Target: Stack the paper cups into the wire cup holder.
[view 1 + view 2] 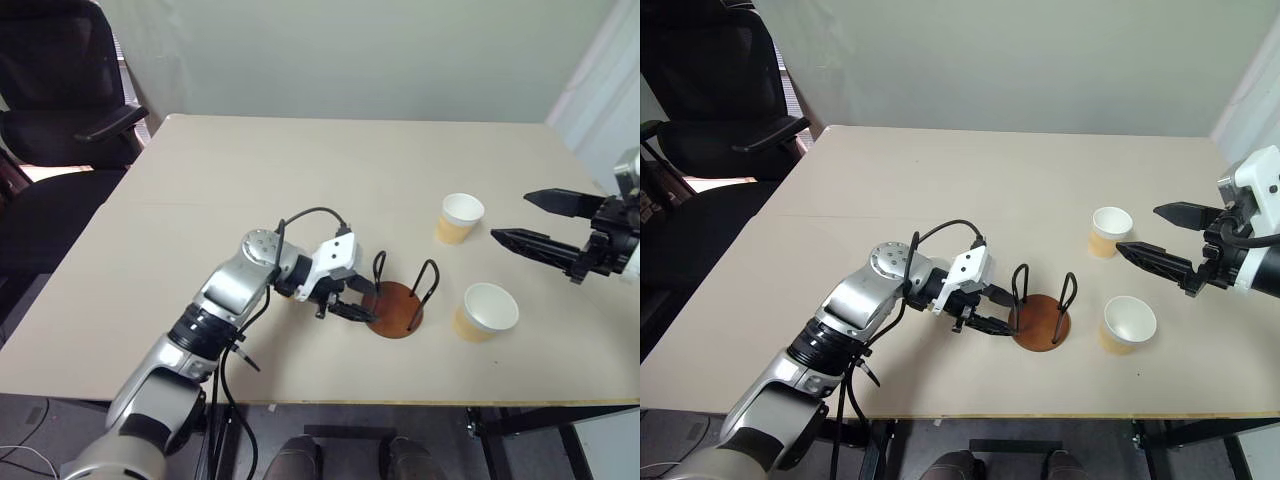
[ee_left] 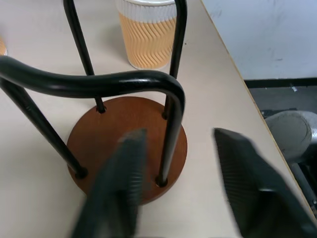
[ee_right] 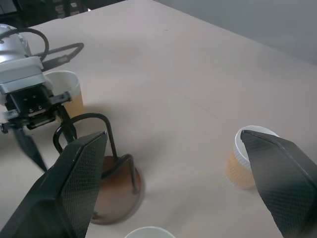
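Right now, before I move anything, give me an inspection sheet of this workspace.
Surface: beige table, bare apart from the job's things.
Job's things: wire cup holder upright near the front edge, with no cup in it. Far paper cup and near paper cup stand upright to its right, apart from each other. Third paper cup stands upright behind the left gripper.
Clutter: nothing seen.
Grippers: left gripper open at the holder's nearest wire loop, holding nothing. Right gripper open, above the table beside the two cups, holding nothing.
Cables: black cable loops over the left wrist.
Surroundings: black office chair at the table's left, pale wall behind.
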Tool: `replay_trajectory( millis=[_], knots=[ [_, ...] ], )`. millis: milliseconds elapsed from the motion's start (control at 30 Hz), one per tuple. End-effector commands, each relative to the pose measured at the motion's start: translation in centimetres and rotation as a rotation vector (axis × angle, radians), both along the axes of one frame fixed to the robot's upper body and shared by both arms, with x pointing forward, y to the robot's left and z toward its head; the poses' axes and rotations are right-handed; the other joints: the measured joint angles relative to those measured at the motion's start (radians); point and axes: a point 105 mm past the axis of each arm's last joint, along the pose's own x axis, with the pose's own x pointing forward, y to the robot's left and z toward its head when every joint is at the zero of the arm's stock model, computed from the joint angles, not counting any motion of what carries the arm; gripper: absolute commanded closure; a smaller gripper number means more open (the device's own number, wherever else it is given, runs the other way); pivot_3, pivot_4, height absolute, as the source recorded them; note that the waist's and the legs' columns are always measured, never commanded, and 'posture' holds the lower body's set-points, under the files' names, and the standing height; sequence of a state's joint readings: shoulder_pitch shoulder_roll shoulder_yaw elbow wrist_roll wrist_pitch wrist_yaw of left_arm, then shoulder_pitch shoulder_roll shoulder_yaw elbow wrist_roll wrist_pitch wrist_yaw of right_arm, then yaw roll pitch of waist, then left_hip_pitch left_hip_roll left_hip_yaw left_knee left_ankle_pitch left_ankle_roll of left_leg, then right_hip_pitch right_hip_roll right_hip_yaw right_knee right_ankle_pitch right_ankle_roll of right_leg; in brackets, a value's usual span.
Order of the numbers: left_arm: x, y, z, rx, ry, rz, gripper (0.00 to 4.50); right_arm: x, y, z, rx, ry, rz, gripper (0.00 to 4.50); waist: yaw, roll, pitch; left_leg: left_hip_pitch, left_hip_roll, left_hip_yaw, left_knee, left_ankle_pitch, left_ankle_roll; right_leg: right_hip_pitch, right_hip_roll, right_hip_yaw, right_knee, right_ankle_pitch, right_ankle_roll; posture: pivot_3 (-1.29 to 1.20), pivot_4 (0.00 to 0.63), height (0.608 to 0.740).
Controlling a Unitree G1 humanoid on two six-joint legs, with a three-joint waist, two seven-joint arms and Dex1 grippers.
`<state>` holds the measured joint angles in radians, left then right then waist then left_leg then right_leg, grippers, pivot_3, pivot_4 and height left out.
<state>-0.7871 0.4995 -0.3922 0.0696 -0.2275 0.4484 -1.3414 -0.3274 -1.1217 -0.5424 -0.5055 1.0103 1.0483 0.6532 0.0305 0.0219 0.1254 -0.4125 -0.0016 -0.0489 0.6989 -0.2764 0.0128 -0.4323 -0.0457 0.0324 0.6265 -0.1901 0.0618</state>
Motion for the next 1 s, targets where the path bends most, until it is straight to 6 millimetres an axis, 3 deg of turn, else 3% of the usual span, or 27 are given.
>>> replay_trajectory(
  millis=[33,100,200,400,533,733,1000],
  knots=[
    [-0.1,0.5,1.4,-0.002,-0.074,-0.002,0.81,0.4,-0.1,1.1,-0.049,-0.054,0.015,0.00,0.000,0.000,0.000,0.000,0.000,0.000,0.000,0.000,0.000,0.000,0.000,0.000,0.000,0.000,0.000,0.00,0.150,0.740],
    [0.2,1.2,1.8,0.008,-0.102,0.011,0.11,1.0,0.0,1.2,-0.064,-0.053,0.029,0.00,-0.002,0.000,0.000,0.000,0.000,0.000,0.000,0.000,0.000,0.000,0.000,0.000,0.000,0.000,0.000,0.00,0.150,0.740],
    [0.7,1.8,2.6,0.008,-0.148,0.031,0.11,1.9,0.0,1.2,-0.102,-0.047,0.047,0.00,-0.003,0.000,0.000,0.000,0.000,0.000,0.000,0.000,0.000,0.000,0.000,0.000,0.000,0.000,0.000,0.00,0.150,0.740],
    [2.3,4.4,7.6,-0.089,-0.221,0.133,0.11,5.9,0.3,-0.5,-0.332,-0.071,0.060,0.00,-0.006,0.000,0.000,0.000,0.000,-0.001,0.000,0.000,0.001,-0.001,0.000,0.000,0.000,0.001,-0.001,0.00,0.150,0.740],
    [3.0,6.4,9.2,-0.122,-0.247,0.224,0.11,8.1,0.6,-2.0,-0.431,-0.073,0.078,0.00,-0.012,0.000,0.000,0.000,0.001,0.000,-0.001,-0.001,0.002,-0.002,0.000,-0.001,0.000,0.001,-0.002,0.00,0.150,0.740],
    [3.0,8.0,9.8,-0.142,-0.255,0.296,0.11,11.2,0.7,-3.8,-0.514,-0.052,0.101,0.00,-0.013,0.000,0.000,-0.004,0.001,0.000,0.000,-0.001,0.002,-0.006,0.000,-0.001,0.000,0.001,-0.002,0.00,0.150,0.740],
    [2.9,7.9,9.5,-0.142,-0.264,0.316,0.11,13.9,0.2,-6.0,-0.622,0.028,0.130,0.00,-0.013,0.000,0.000,-0.007,0.001,-0.001,-0.001,-0.001,0.001,-0.009,0.000,-0.001,0.000,0.000,-0.003,0.00,0.150,0.740]
  ],
)
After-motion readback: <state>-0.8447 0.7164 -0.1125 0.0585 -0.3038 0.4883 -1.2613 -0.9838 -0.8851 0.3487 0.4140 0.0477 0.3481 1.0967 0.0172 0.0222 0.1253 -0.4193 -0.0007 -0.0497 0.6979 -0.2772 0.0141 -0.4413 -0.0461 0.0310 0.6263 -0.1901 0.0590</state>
